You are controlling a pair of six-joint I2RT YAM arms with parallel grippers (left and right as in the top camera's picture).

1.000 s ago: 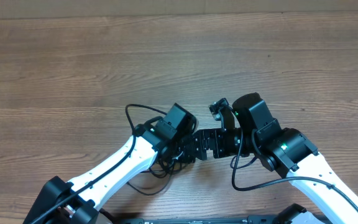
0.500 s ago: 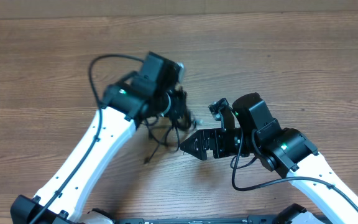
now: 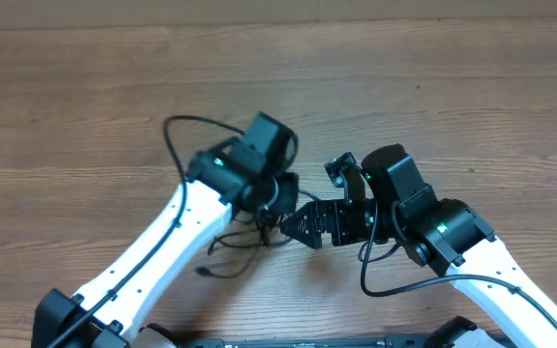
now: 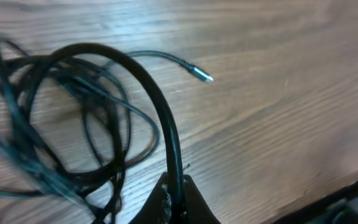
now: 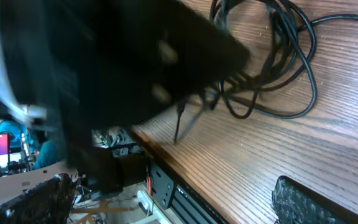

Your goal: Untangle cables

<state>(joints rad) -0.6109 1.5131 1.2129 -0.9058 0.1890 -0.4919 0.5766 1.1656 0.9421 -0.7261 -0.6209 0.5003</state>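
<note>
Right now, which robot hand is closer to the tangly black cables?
Left. The left gripper is shut on one of the cables, pinching it. The right gripper is open beside the tangle, gripping nothing.

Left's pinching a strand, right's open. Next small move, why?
Probably keep shaking the tangled cables to loosen them: the left gripper is shut on one cable looping out of them, so it could then pull that free.
</note>
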